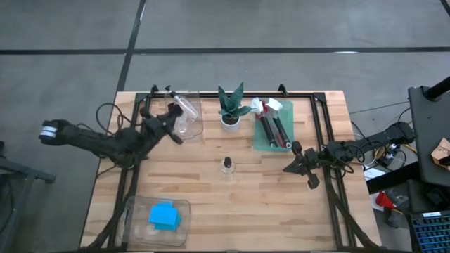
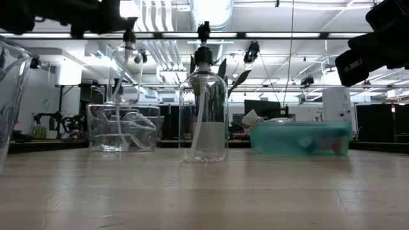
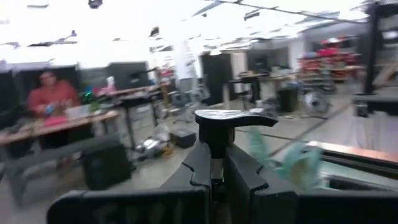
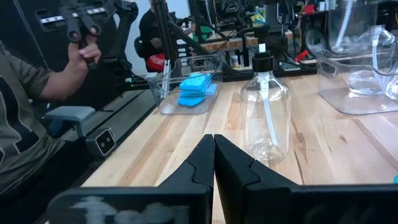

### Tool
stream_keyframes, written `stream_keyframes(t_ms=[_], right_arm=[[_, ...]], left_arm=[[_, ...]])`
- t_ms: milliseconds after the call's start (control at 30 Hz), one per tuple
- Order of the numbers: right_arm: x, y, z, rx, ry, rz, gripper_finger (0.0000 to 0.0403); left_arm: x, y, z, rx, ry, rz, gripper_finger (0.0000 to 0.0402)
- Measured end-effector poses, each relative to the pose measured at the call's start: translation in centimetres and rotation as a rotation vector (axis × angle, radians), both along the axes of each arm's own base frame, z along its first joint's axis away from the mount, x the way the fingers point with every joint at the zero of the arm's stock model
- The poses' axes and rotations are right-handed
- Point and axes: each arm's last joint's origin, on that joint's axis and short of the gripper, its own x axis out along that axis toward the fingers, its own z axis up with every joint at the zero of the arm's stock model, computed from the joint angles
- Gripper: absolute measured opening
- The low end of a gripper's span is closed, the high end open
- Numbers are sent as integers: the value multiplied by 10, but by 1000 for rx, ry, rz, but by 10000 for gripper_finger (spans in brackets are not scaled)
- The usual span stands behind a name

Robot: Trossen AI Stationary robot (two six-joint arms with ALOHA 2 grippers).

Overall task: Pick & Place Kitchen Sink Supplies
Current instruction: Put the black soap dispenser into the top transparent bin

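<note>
As I look down on the wooden worktop (image 1: 281, 204), my left tool (image 1: 171, 112) hangs over a clear tray (image 1: 193, 123) at the far left of the worktop, its fingers (image 3: 202, 168) pinching the neck of a clear bottle (image 1: 184, 105) just under its black pump cap (image 3: 233, 118). That bottle is lifted above the tray and about upright, and other clear bottles lie inside the tray, too glassy to count.

My right tool (image 1: 299, 167) hovers over the right side of the worktop with its fingers (image 4: 202, 162) pressed together and nothing between them. It points toward a second clear bottle (image 1: 227, 165) with a black cap, which stands upright alone near the middle of the worktop, apart from every tray.

Behind that bottle, at the far edge, a green plant in a white pot (image 1: 230, 109) sits between the clear tray and a green-tinted tray (image 1: 271, 144). The tinted tray holds long dish brushes (image 1: 274, 126), red and black ones, with white heads at the far end.

Near the front left corner, another clear tray (image 1: 137, 211) holds a stack of bright blue sponges (image 1: 164, 216).

From the right wrist view, a person (image 4: 28, 118) sits beyond the worktop's edge with one hand (image 4: 87, 53) raised around a dark grip.
</note>
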Motion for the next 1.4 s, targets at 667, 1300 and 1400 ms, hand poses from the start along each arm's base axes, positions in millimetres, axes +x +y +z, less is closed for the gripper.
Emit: stream_keyframes(t_ms=[667,1300,1400], right_arm=[[0,0,0,0,0,0,8],[0,0,0,0,0,0,8],[0,0,0,0,0,0,8]], left_arm=[[-16,20,-74,-155,-76,29,17],[-24,19,-102,-244,-89,-44,40],[-23,19,-104,-265,-85,-45,60]])
